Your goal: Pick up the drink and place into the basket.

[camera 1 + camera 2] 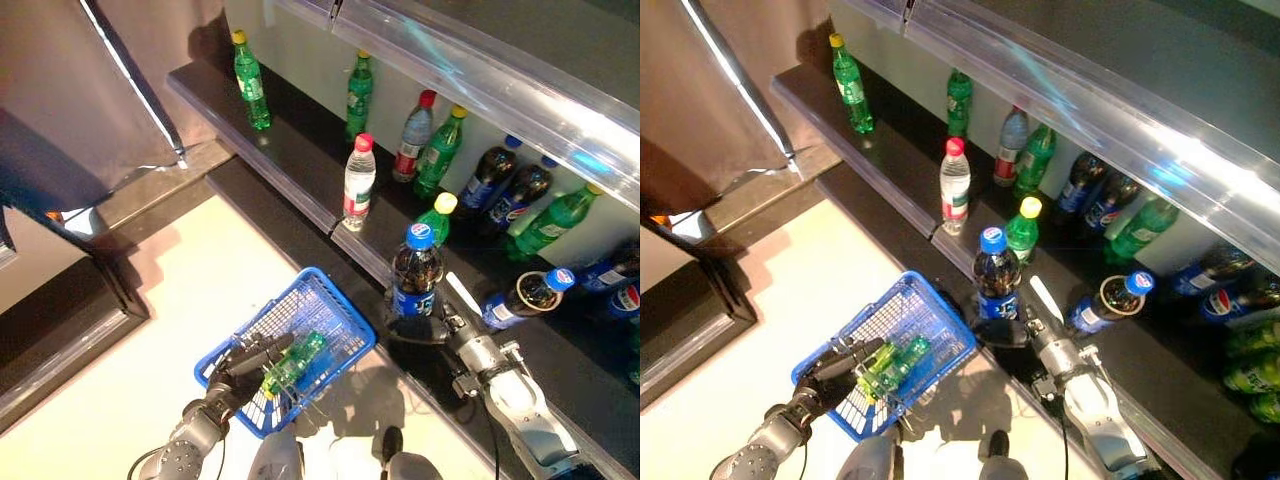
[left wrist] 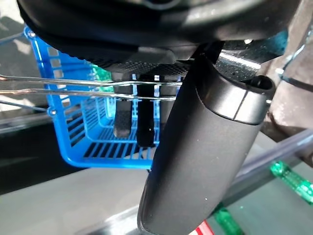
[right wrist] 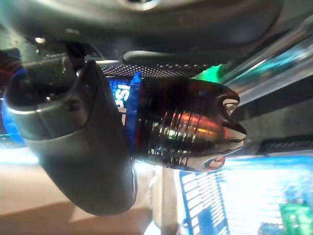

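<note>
While clamped in the right hand (image 1: 432, 328) — dark cola bottle with blue cap (image 1: 416, 272), upright at shelf edge (image 1: 300, 190). Left hand (image 1: 250, 358) curled round blue plastic basket's (image 1: 325, 300) wire handle — green bottles (image 1: 298, 358) inside.

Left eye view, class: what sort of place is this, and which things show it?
Probably a shop aisle or a mock-up: a long shelf lined with drink bottles, and a blue shopping basket already holding two green bottles.

One blue basket (image 1: 340, 305) is there, with two green bottles (image 1: 300, 358) inside it. Two clear bottles with red caps (image 1: 358, 180) stand on the shelf (image 1: 290, 165). One dark cola bottle (image 1: 416, 275) is in the right robot hand (image 1: 445, 330).
</note>
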`<state>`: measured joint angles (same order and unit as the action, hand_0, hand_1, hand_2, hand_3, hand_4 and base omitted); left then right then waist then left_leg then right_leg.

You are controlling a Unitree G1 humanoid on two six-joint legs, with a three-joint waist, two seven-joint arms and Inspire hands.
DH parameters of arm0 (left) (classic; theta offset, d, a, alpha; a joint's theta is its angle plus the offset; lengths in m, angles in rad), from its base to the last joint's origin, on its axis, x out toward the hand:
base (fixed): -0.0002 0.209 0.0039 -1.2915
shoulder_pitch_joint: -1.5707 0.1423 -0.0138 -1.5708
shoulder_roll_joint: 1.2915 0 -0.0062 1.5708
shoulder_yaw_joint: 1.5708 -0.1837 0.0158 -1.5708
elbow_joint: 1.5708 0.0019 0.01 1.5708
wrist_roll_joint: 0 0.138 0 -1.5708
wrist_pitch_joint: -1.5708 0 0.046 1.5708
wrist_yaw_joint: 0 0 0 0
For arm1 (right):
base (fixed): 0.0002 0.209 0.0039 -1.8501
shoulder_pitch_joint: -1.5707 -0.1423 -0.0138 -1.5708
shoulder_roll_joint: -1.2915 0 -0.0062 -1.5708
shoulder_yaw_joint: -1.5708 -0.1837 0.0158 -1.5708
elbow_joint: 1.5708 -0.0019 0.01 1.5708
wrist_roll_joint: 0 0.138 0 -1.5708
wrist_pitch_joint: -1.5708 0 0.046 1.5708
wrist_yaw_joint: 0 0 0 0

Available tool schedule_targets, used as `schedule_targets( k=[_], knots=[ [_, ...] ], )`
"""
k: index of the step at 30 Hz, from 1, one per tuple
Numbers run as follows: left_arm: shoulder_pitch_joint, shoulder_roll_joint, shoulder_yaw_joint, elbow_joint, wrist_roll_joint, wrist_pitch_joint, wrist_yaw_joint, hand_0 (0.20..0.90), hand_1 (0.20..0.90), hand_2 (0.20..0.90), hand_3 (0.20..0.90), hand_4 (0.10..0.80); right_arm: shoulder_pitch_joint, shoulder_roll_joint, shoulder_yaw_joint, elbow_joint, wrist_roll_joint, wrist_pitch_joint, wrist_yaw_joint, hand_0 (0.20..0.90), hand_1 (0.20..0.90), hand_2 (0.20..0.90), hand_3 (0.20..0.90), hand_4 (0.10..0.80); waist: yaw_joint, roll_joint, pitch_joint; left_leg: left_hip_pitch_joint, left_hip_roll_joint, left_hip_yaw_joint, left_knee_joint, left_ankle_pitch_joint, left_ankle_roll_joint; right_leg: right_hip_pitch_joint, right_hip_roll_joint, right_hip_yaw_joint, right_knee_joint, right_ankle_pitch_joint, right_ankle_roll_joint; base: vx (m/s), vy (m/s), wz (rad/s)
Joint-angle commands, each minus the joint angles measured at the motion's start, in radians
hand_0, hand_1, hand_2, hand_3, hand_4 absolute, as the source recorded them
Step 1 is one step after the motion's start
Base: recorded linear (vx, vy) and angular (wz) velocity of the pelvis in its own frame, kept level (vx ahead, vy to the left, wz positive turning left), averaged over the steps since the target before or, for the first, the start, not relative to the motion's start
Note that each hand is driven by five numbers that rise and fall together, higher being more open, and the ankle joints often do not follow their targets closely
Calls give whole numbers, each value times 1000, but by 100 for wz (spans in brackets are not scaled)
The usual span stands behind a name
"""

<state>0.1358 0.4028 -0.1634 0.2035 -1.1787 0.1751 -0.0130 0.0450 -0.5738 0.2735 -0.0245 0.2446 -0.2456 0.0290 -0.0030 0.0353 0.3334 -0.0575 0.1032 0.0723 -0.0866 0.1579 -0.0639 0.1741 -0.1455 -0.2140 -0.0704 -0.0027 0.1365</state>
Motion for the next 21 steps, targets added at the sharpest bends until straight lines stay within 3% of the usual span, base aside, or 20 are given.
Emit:
schedule_targets(
  k=[1,6,10,21],
  knots=[
    [-84,-10,49,-376,-179,-70,-180,300,300,300,200,100,-124,-2,31,-115,86,-154,13,300,300,300,200,100,8,-7,-159,88,41,-17,67,-101,-59,-99,-9,23,65,-4,-35,44,153,3],
    [-98,10,66,-481,-261,-10,-116,300,300,300,200,100,-112,47,79,-71,45,-133,4,300,300,300,200,100,20,-6,-182,129,14,-21,32,-123,-50,-69,-36,19,21,21,-4,63,114,15],
    [-80,31,96,-559,-293,19,-138,300,300,300,200,100,-104,64,106,-51,3,-107,0,300,300,300,200,100,35,-8,-206,146,4,-19,13,-137,-40,-58,-47,9,-6,35,10,52,45,17],
    [-107,71,128,-668,-369,53,-170,300,300,300,200,100,-118,66,178,4,-129,-29,-31,300,300,300,200,100,66,-17,-235,157,5,-22,-1,-145,-34,-44,-47,-14,-17,33,14,29,-15,5]
  ],
)
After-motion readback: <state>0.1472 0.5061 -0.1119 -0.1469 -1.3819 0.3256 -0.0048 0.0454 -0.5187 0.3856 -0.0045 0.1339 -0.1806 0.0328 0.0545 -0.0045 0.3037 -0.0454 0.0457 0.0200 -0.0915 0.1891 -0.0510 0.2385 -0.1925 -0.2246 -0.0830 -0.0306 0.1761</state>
